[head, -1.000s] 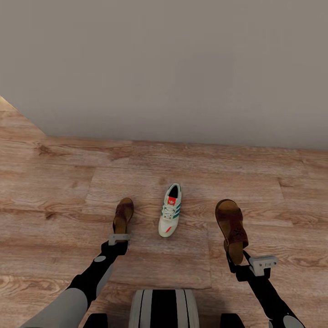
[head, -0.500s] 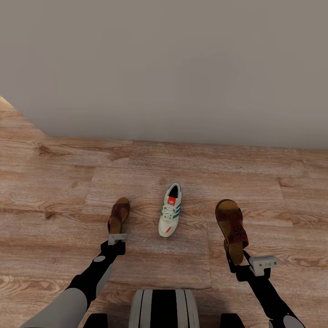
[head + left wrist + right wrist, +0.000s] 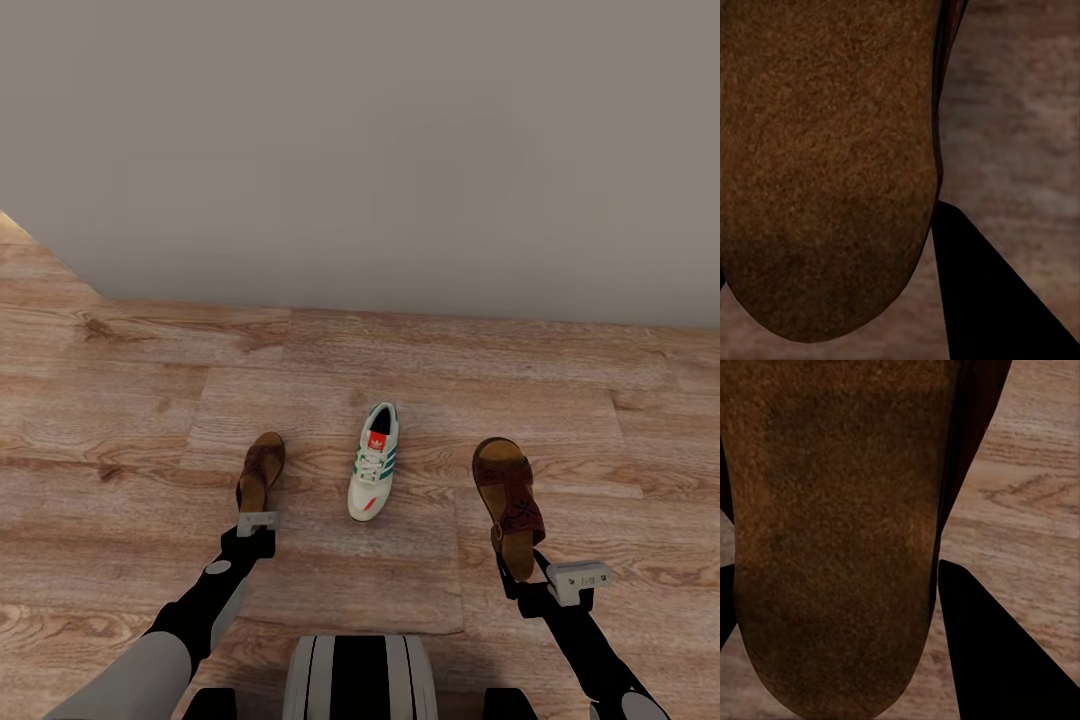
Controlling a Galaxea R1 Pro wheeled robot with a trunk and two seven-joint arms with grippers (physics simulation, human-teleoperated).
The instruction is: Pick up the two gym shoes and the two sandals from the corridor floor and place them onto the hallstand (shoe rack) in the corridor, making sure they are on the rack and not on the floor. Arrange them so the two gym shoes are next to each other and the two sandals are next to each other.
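Observation:
Two dark brown sandals are held by their heels just above the corridor floor (image 3: 120, 400). My left gripper (image 3: 257, 506) is shut on the left sandal (image 3: 263, 466), whose toe points toward the wall. My right gripper (image 3: 520, 562) is shut on the right sandal (image 3: 508, 490). Between them one cream gym shoe (image 3: 373, 462) with green stripes lies on the floor, toe toward me. In the left wrist view the sandal's footbed (image 3: 825, 165) sits beside a black finger (image 3: 982, 300). The right wrist view shows its sandal (image 3: 840, 532) against a finger (image 3: 997, 652). The hallstand is out of view.
A plain grey wall (image 3: 360, 150) runs across the view behind the shoes, meeting the wood planks about a shoe length beyond the sneaker. My own base (image 3: 360, 675) shows at the bottom centre. Open floor stretches to both sides.
The left sandal has shifted slightly left with the left gripper over the last second. The right sandal, the gym shoe and the view have held still.

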